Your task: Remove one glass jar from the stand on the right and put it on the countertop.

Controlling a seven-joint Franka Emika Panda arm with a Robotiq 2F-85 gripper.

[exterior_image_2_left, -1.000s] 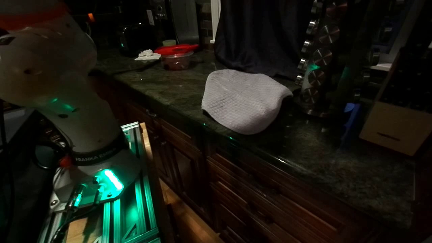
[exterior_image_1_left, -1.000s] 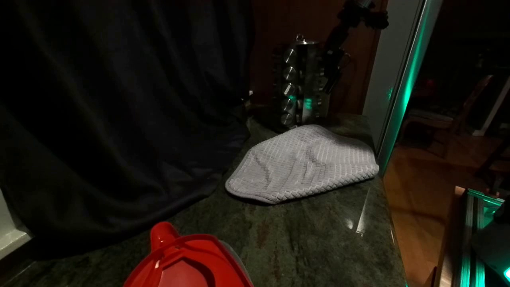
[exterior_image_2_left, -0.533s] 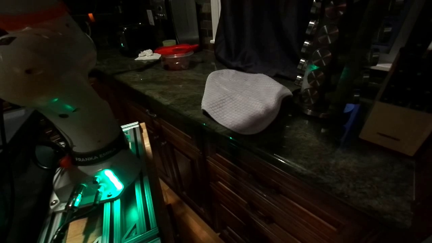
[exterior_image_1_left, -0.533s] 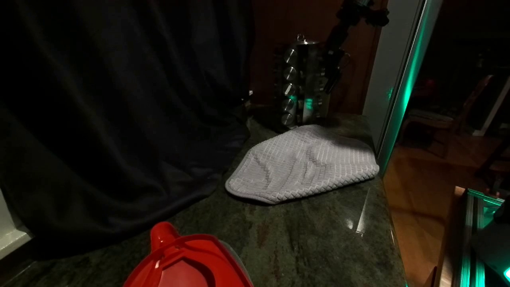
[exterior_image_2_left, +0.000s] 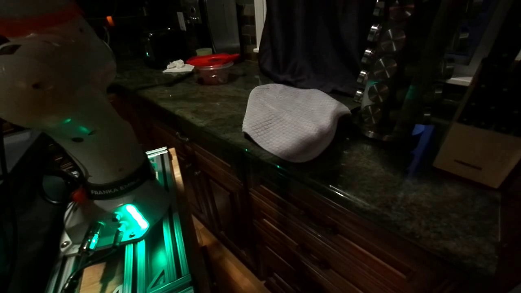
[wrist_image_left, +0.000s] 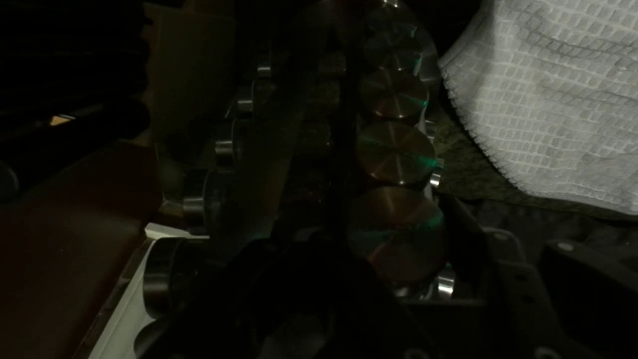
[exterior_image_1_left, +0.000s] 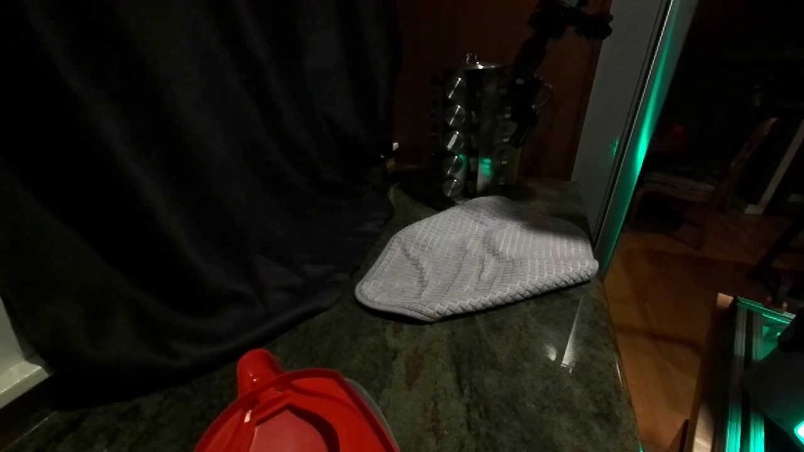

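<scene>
Evidently you have the gripper (exterior_image_1_left: 519, 135) angled downward at the right flank of the stand (exterior_image_1_left: 485, 168), far end of the countertop (exterior_image_1_left: 496, 364) in an exterior view, a pose that suits reaching lids from outside. Jars (exterior_image_2_left: 392, 40) lie sideways in vertical columns, metal lids (exterior_image_1_left: 455, 115) facing out; presumably stored so, each draws straight outward. In the wrist view the nearest jar (wrist_image_left: 398, 229) shows its lid apparently between your dark fingers (wrist_image_left: 466, 244). Clamped or merely straddled: cannot tell, too much shadow. Target, judged to be that one, sits in the stand; transfer not yet done. Pale cloth (exterior_image_1_left: 483, 263) spreads before the stand's foot, perhaps as padding should glass drop; since the task wants countertop, you probably carry past its near edge, short of the red-lidded tub (exterior_image_1_left: 289, 427). Dark drape (exterior_image_1_left: 220, 188) hangs at left, likely to block window light. Tan block (exterior_image_2_left: 476, 152) stands near, right of the stand, so sideways room looks tight. Next move, as a guess: confirm the hold, then withdraw along the jar's own axis, because twisting may swing the whole stand
</scene>
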